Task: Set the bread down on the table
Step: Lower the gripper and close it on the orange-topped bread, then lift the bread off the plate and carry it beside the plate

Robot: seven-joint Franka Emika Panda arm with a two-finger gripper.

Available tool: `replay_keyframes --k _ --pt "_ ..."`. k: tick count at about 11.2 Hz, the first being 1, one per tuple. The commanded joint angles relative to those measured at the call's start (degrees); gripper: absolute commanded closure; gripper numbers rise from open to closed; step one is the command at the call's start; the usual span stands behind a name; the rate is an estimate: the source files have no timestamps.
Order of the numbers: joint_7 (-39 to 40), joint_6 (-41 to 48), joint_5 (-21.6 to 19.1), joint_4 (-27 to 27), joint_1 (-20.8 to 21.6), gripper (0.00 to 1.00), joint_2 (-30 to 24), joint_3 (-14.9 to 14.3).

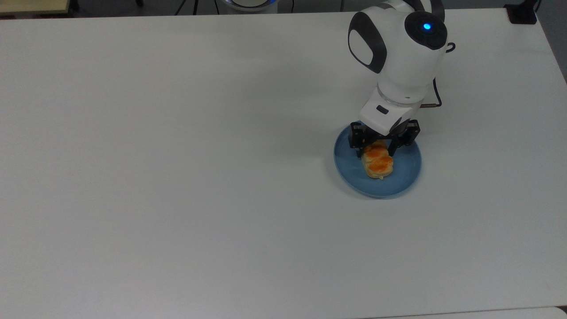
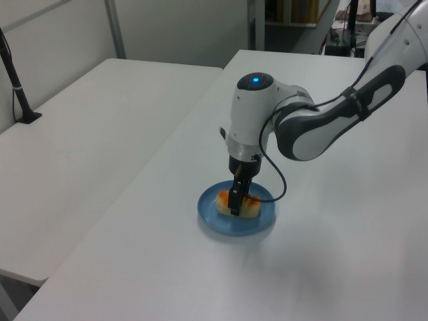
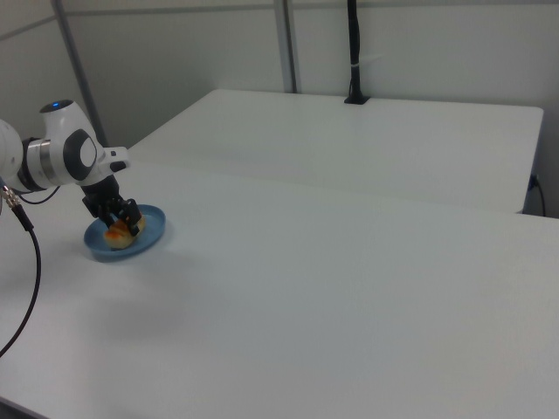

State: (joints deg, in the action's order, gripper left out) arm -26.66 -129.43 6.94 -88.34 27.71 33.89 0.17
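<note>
Looking like a lab or office workroom: plain white tables [image 3: 376,288] standing pushed together, grey partition walls [image 3: 419,44] running behind, a black pole [image 3: 355,52] rising far off.

- The bread [image 1: 378,163] was pale tan on its sides, with shiny orange-brown bumps on top.
- The plate [image 1: 405,177] was a soft blue all over, with no pattern.
- The table [image 1: 177,177] was plain white, with faint grey shadows.
- The robot arm [image 1: 401,57] was white with dark grey oval patches.
- A small light [image 1: 427,26] on the arm glowed bright blue inside a dark round cap.
- The gripper [image 1: 382,148] was black.
- A thin black cable [image 1: 436,95] ran beside the white arm.
- In the right view, a black pole [image 3: 354,52] stood against a grey-white wall [image 3: 437,44].
</note>
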Motion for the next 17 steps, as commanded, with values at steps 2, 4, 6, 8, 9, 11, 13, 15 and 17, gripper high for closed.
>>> replay_keyframes --k 2,4,6,8,9,11,13,15,17 --pt "-2.4 -1.2 1.7 0.9 1.1 0.65 1.3 -0.5" --pt "-2.2 -0.4 1.8 3.3 1.0 0.66 0.0 -0.6" --pt "-1.9 2.8 1.8 3.3 0.6 0.66 -2.5 -1.0" --pt "1.1 6.0 1.8 3.3 -1.0 0.65 -5.2 -1.3" --pt "4.3 7.7 1.8 3.2 -3.4 0.64 -5.7 -1.3" --pt "9.5 8.4 1.8 2.4 -9.0 0.61 -5.7 -1.3" --pt "13.4 8.4 1.9 0.2 -13.5 0.6 -5.5 -1.3" --pt "15.2 8.4 2.2 -0.3 -17.9 0.44 -5.0 -1.3" --pt "15.4 8.2 2.5 -1.1 -20.1 0.37 -4.8 -1.3"
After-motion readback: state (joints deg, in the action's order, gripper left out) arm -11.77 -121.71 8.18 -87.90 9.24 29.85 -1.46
